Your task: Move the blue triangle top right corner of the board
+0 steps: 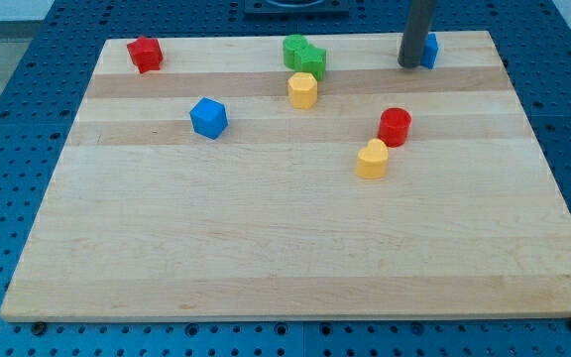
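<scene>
The blue triangle (430, 50) lies near the board's top right, only its left edge hidden behind my rod. My tip (407, 64) rests on the board just left of it, touching or nearly touching its left side. A blue cube-like block (208, 117) sits at the board's upper left middle.
A red block (145, 54) lies at the top left. A green block (303, 55) sits at top centre with a yellow hexagon (302, 89) just below it. A red cylinder (395, 126) and a yellow block (372, 159) touch at right of centre. The wooden board (285, 248) lies on a blue pegboard.
</scene>
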Controlling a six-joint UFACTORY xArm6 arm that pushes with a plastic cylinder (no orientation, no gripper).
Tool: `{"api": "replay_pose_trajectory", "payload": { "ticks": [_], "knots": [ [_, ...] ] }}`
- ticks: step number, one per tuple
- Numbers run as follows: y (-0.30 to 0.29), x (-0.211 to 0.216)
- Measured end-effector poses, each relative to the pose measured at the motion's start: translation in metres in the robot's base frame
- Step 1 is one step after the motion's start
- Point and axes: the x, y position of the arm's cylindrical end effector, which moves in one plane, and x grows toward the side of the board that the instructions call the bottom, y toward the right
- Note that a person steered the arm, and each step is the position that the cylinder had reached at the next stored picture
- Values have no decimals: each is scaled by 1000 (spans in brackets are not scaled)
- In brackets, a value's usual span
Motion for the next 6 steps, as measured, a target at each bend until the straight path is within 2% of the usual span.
{"api": "replay_pose_trajectory", "payload": {
  "ticks": [2,6],
  "knots": [
    [-9,-10],
    [17,-10]
  ]
}}
